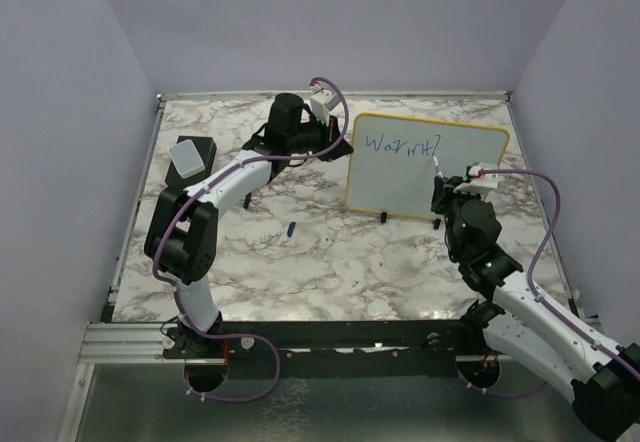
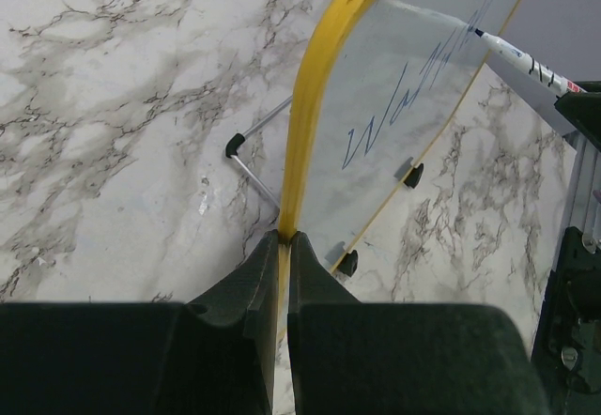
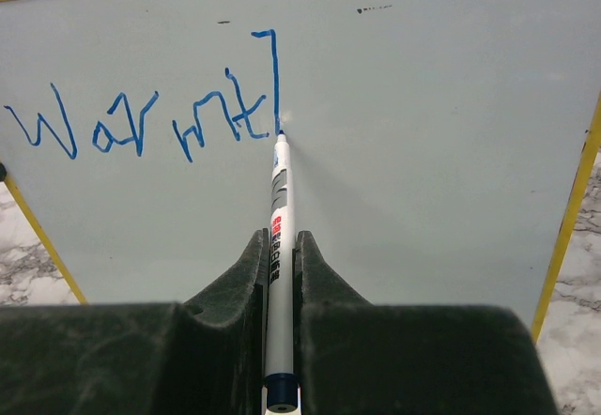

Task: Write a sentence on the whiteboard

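R gripper (image 3: 279, 242) clamped on a white marker (image 3: 280, 190). Marker tip touches the whiteboard (image 3: 423, 152) at the foot of a tall blue stroke. That stroke sits just right of "Warmt", all there is of the sentence (image 3: 141, 124): one line, upper left of board.

L gripper (image 2: 282, 243) pinched shut on the board's yellow frame (image 2: 308, 105), left edge.

Board stands upright on the marble desk (image 1: 300, 272), far-right part. Grey-topped eraser (image 1: 190, 154) far left, well apart. Small blue item (image 1: 290, 229) lies on desk btwn the arms.
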Motion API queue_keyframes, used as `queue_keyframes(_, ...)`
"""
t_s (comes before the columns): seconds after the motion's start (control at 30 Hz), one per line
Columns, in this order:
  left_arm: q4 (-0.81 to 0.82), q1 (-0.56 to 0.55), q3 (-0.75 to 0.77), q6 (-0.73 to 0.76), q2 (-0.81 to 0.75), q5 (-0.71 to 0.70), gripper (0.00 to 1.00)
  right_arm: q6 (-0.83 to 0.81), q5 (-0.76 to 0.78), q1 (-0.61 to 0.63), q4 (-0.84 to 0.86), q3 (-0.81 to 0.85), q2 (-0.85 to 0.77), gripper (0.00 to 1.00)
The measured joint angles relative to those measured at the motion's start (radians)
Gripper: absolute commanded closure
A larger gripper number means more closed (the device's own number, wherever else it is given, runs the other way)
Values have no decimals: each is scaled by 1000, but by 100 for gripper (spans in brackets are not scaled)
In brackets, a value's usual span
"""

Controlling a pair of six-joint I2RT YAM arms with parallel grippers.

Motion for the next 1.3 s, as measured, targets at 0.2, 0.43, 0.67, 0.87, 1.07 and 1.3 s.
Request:
queue_keyframes(0.2, -1, 0, 0, 8, 0, 0, 100, -32, 1, 0, 21, 4, 20, 99)
queue_keyframes(0.43, -3, 0, 0, 19, 0, 0, 100, -61, 1, 0, 55, 20, 36, 99)
queue_keyframes(0.67, -4, 0, 0, 39, 0, 0, 100, -80, 16, 0, 72, 33, 43, 99)
queue_keyframes(0.87, -6, 0, 0, 50, 0, 0, 100, -86, 46, 0, 73, 34, 44, 99)
queue_keyframes(1.07, -7, 0, 0, 53, 0, 2, 100, -82, 80, 0, 72, 34, 46, 99)
queue_keyframes(1.3, -8, 0, 0, 57, 0, 4, 100, -55, 97, 0, 56, 35, 46, 99)
